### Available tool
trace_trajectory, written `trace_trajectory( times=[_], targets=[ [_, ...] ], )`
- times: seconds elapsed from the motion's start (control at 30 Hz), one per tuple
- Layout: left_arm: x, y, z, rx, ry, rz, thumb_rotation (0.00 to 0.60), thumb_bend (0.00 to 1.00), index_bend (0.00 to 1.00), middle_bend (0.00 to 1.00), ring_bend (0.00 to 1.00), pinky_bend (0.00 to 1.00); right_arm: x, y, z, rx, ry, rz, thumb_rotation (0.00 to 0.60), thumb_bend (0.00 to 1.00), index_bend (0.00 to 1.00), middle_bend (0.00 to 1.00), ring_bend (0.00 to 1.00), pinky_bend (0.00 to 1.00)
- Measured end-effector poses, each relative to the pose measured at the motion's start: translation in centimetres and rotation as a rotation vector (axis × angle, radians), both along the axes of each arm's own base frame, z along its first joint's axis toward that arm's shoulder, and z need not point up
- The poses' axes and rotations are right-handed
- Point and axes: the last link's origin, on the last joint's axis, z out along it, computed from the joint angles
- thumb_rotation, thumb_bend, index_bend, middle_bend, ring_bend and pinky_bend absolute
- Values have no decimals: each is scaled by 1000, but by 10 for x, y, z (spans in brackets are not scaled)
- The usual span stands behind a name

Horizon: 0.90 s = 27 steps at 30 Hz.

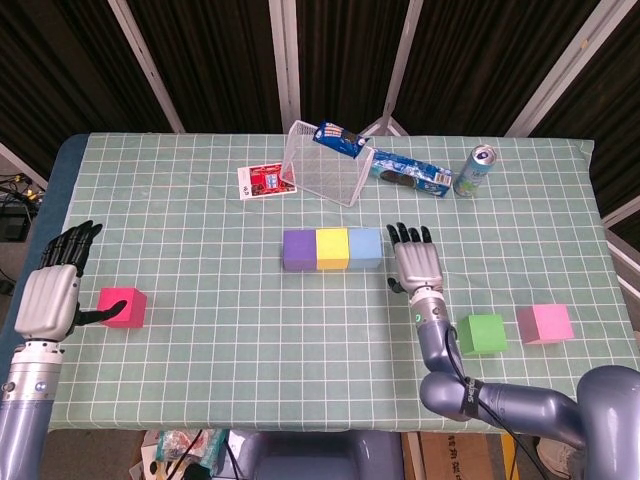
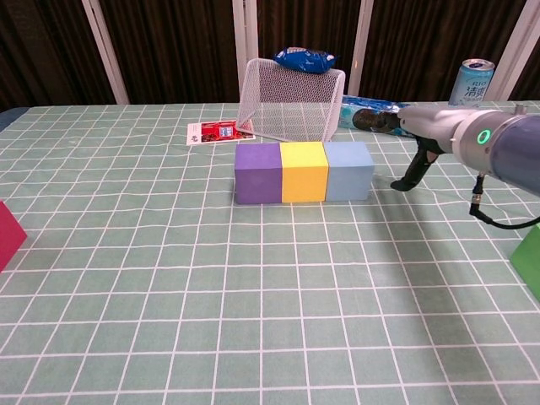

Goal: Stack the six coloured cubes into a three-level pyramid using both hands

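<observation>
A purple cube [image 1: 299, 250] [image 2: 257, 172], a yellow cube [image 1: 332, 248] [image 2: 304, 171] and a light blue cube [image 1: 364, 247] [image 2: 348, 170] form a touching row at mid-table. My right hand [image 1: 417, 263] [image 2: 439, 128] hovers open just right of the blue cube, apart from it. A green cube [image 1: 482, 333] [image 2: 530, 257] and a pink cube [image 1: 545, 324] lie at the right. A magenta cube [image 1: 122, 307] [image 2: 8, 234] sits at the left, with my left hand [image 1: 52, 294] open beside it, its thumb reaching across above the cube.
A tipped wire basket [image 1: 325, 165] [image 2: 289, 108] with a blue snack bag [image 1: 339, 137] on it stands behind the row. A red card [image 1: 265, 182], a cookie pack [image 1: 410, 173] and a drink can [image 1: 473, 170] [image 2: 471, 81] lie along the back.
</observation>
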Motion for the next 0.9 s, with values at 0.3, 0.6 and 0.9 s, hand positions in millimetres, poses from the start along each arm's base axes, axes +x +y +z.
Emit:
trace_trajectory(
  times=[0.3,0.6,0.9],
  targets=[
    [3,-1,0,1,-2,-12,600,143,0,22,0,49,-22,32,31,-48,-23,14,600,324,0,74,61,0],
    [7,-2,-6,-14,10,-28,600,143,0,22,0,49,-52,78,57,-10,12,36,600,324,0,68,50,0],
    [12,-3,-12,-27,22,-43,600,143,0,22,0,49,-72,110,75,32,68,40,600,324,0,68,50,0]
  ],
)
